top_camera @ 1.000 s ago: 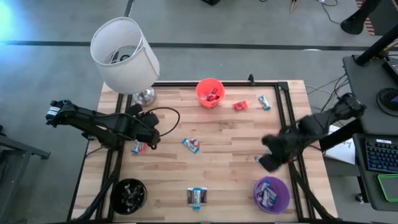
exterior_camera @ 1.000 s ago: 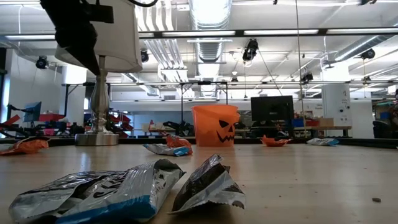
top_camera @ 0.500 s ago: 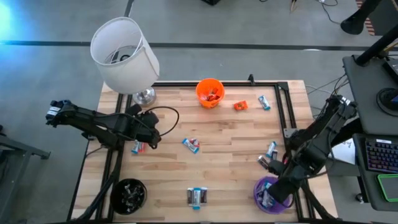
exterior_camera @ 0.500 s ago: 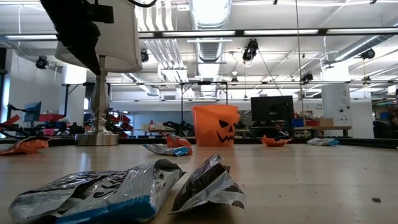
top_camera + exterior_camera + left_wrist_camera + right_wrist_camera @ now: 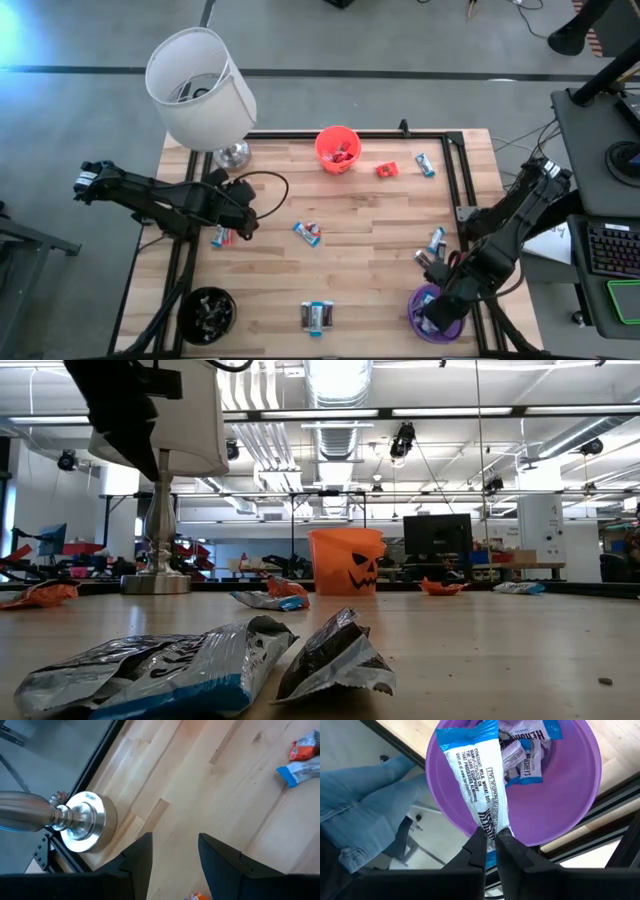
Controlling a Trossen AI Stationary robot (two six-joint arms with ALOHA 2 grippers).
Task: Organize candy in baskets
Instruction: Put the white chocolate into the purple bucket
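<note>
My right gripper (image 5: 490, 842) is shut on a white and blue candy (image 5: 472, 775) above the purple basket (image 5: 570, 815), which stands at the table's near right corner (image 5: 440, 318) and has several candies inside. My left gripper (image 5: 172, 852) hangs open over the table's left part (image 5: 240, 215), next to the lamp base (image 5: 82, 822), with nothing between its fingers. A red and blue candy (image 5: 222, 236) lies just below it. The orange basket (image 5: 337, 148) stands at the far middle and the black basket (image 5: 207, 312) at the near left. My right gripper pinches one end of the white and blue candy (image 5: 487, 822) between its two fingers. The fingers slant down from above the table's right side. The candy reaches away from the fingertips over the purple basket's opening, clear of the table.
Loose candies lie on the wood: at the middle (image 5: 307, 232), near the front edge (image 5: 318, 317), beside the orange basket (image 5: 387, 170) (image 5: 425, 164), and at the right (image 5: 437, 240). A lamp with a large white shade (image 5: 200, 88) stands at the far left. A black frame (image 5: 455, 170) borders the table.
My right gripper has swung from over the table's right part toward the near edge and down, carrying the candy, and now stands above the purple basket. Its move slowed in the last half second.
</note>
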